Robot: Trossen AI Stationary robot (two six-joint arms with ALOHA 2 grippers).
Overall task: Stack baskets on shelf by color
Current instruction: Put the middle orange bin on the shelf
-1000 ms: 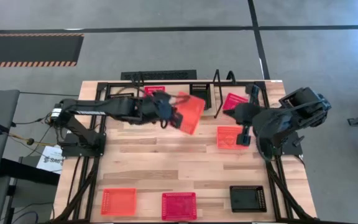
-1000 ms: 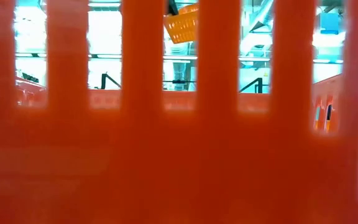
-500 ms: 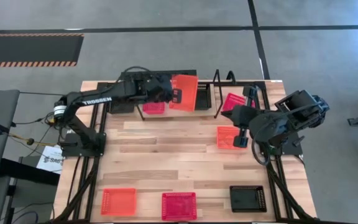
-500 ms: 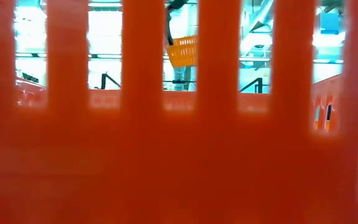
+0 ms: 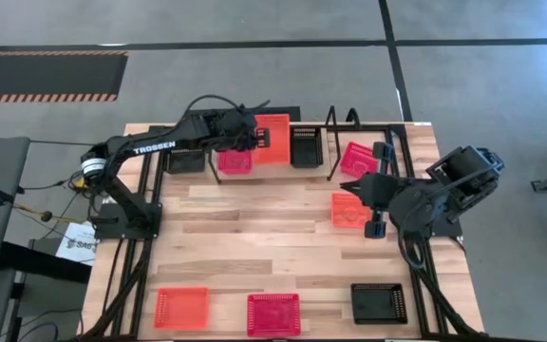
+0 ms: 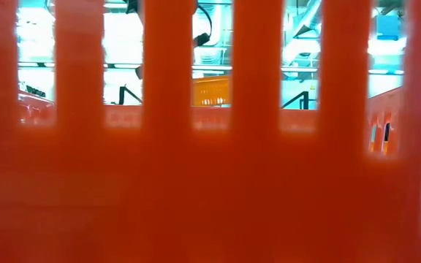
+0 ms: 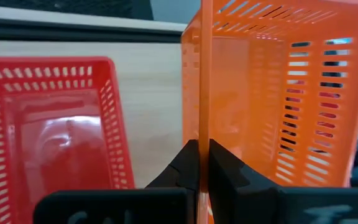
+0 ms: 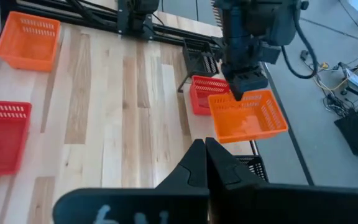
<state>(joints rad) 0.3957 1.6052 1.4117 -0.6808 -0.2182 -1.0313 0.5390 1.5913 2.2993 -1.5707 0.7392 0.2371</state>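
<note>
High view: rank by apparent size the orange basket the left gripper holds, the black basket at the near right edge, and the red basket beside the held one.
1. Orange basket, clamped by the left gripper; raised toward the camera, so its lead is unsure.
2. Black basket.
3. Red basket, partly under the left arm, so unsure.

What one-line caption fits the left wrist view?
Left gripper shut on the wall of an orange basket, beside a red basket on the wooden shelf.
</note>
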